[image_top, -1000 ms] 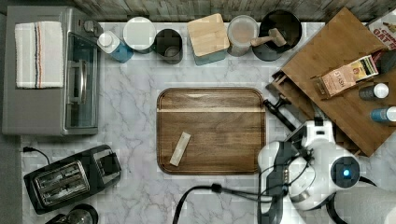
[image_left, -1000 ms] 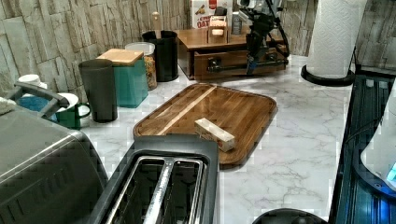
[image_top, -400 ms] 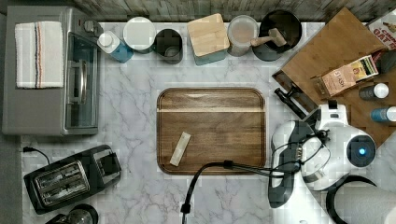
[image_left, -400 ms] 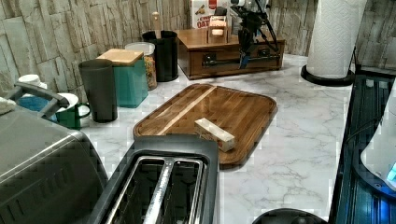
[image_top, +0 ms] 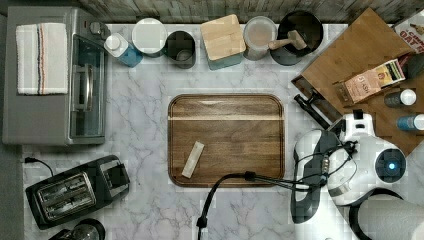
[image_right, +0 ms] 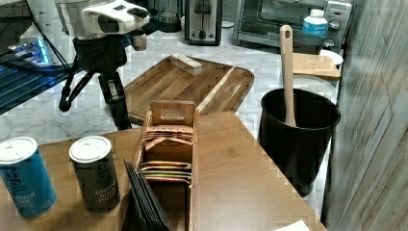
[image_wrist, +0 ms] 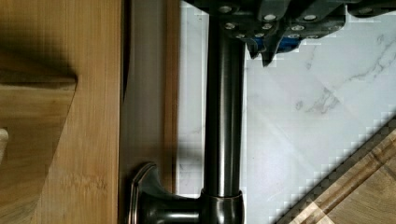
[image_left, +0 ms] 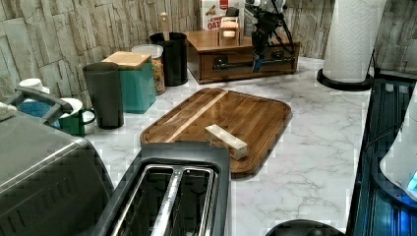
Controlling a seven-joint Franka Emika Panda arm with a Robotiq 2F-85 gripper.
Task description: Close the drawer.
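One drawer [image_left: 248, 61]: stiff brown wood, rigid, probably light and free-sliding; lies low in the wooden cabinet [image_top: 361, 55] at the top view's right, on the marble desk [image_top: 140, 165], front almost flush. Dark metal bar handle [image_wrist: 224, 116]: hard, likely slick; best pushed square on the handle or the front panel. Claw [image_left: 259, 53]: just in front of the drawer, fingers at the handle; nearly shut; any grip cannot be told

Legible: "OAT" on box [image_top: 411, 34] at 2 o'clock, top view; "Ground Black Pepper" on grey tin [image_right: 95, 174]; "Salt" on blue tin [image_right: 23, 176].
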